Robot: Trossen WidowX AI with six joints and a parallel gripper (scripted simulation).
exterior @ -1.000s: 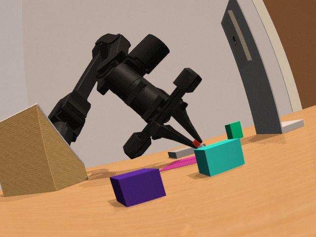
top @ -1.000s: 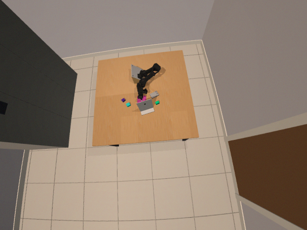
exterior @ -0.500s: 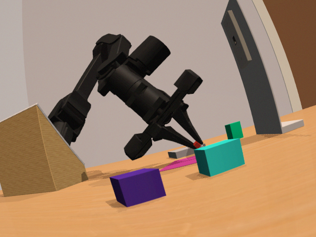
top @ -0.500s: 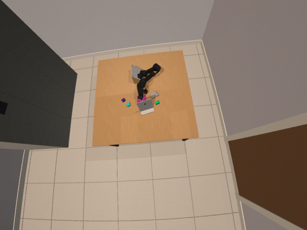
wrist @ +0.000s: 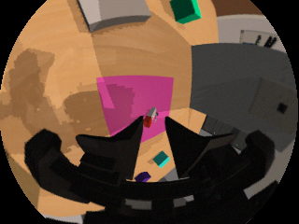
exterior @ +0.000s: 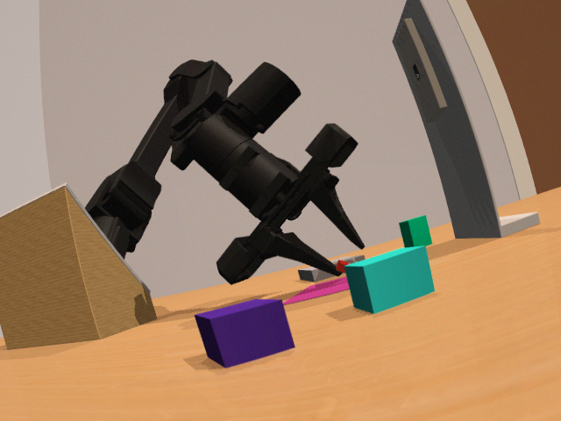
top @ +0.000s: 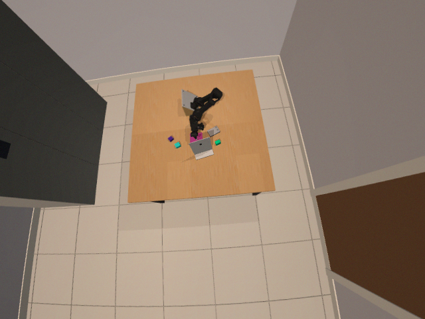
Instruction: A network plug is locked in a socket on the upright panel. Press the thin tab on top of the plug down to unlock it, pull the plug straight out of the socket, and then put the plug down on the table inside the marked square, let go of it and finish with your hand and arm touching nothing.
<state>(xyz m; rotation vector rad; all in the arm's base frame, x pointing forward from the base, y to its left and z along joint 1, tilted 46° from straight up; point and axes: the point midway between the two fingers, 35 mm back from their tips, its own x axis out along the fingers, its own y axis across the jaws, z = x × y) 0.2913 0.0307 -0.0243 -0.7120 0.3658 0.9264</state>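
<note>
One plug out, one retreat to go

The unplugging is done: on the upright socket panel point(top: 200, 147) point(exterior: 446, 136) point(wrist: 229, 79), the square socket opening point(top: 200, 144) point(exterior: 416, 72) point(wrist: 281, 107) shows with nothing in it. The red-and-grey network plug point(exterior: 342, 266) point(wrist: 149, 118) is over the magenta marked square point(top: 198, 136) point(exterior: 316, 289) point(wrist: 135, 100); in the wrist view it appears toward the five o'clock part of that square. It looks to be lying down or nearly so, though the exterior view hides its underside behind the turquoise block point(exterior: 392, 281) point(wrist: 161, 159) point(top: 177, 145).

The black claw point(top: 194, 136) point(exterior: 351, 261) point(wrist: 153, 119) is partly spread and pinches nothing; its tips stand either side of the plug's red end in the wrist view, very near it. Whether one tip still brushes the plug, I cannot tell.

So most of the job seems finished: unlocking, pulling, carrying and, by my reading, letting go. What remains is to back the claw off along its own slant, toward ten o'clock in the exterior view, without nudging the plug over the square's edge, and end with the arm touching nothing on the desk point(top: 154, 171) point(exterior: 452, 353) point(wrist: 61, 28).
</note>
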